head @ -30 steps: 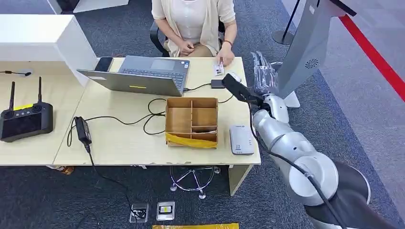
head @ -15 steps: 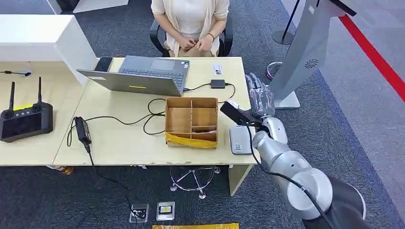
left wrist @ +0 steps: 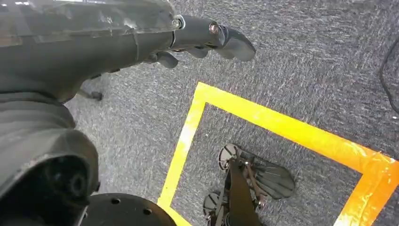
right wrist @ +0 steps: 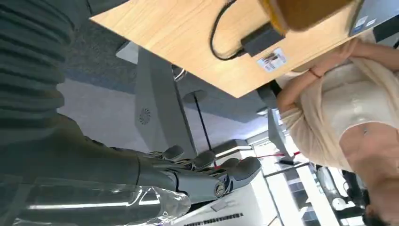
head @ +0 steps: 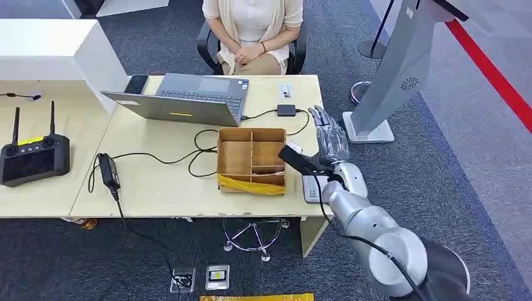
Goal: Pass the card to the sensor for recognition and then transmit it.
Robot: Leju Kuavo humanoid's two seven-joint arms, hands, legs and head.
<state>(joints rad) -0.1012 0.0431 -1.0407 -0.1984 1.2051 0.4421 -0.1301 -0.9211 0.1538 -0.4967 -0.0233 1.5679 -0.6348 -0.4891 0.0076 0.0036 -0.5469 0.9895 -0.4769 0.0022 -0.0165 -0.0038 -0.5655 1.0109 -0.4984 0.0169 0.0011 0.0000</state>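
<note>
The small white card [head: 285, 91] lies flat on the far edge of the pale wooden desk [head: 157, 182], just in front of the seated person in a cream cardigan [head: 254, 31], beside a little black box on a cable [head: 286, 110]. Well apart from it, the robot's right hand [head: 327, 139] hangs over the desk's right edge with its grey fingers spread and nothing in them, just above the flat white sensor pad [head: 311, 186] and next to the open cardboard divider box [head: 252, 158]. The left hand [left wrist: 197, 40] hangs low over grey carpet, fingers loosely extended and empty. The risk I see: the arm sits close to the divider box and the looping black cables [head: 201, 147], so a careless sweep could snag them or nudge the pad off the edge.
</note>
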